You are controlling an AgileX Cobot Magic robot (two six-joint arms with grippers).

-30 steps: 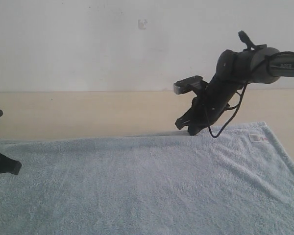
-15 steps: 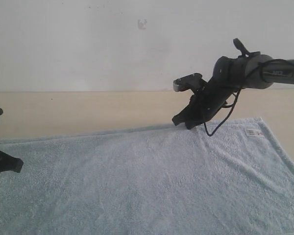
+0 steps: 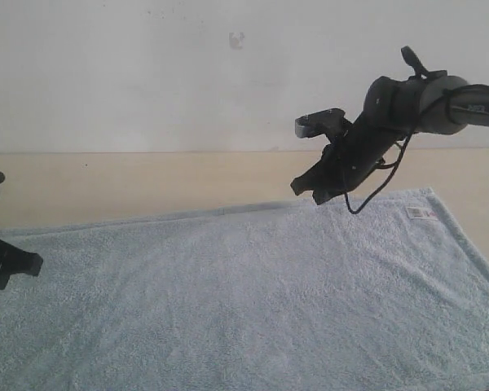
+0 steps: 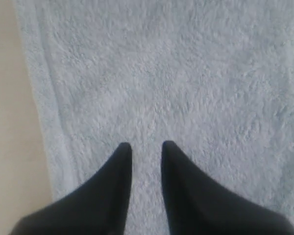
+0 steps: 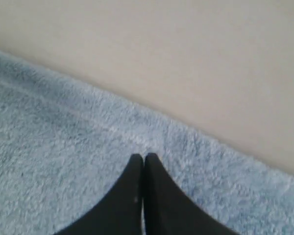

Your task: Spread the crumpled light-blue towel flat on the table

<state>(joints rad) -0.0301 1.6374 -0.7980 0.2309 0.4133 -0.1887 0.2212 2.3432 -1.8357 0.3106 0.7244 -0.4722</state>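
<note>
Raised right gripper (image 3: pixel 308 189) hovers above towel (image 3: pixel 244 293); white tag (image 3: pixel 420 213) unreadable.

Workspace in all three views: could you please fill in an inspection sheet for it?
Surface: smooth beige table.
Job's things: towel lies flat where visible, no folds seen; white tag near its far right corner.
Clutter: nothing seen.
Grippers: left pincer open over the towel, holding nothing; right pincer shut, empty, above the far hem.
Cables: black cable loops down beside the right pincer.
Surroundings: plain white wall behind the table.
</note>
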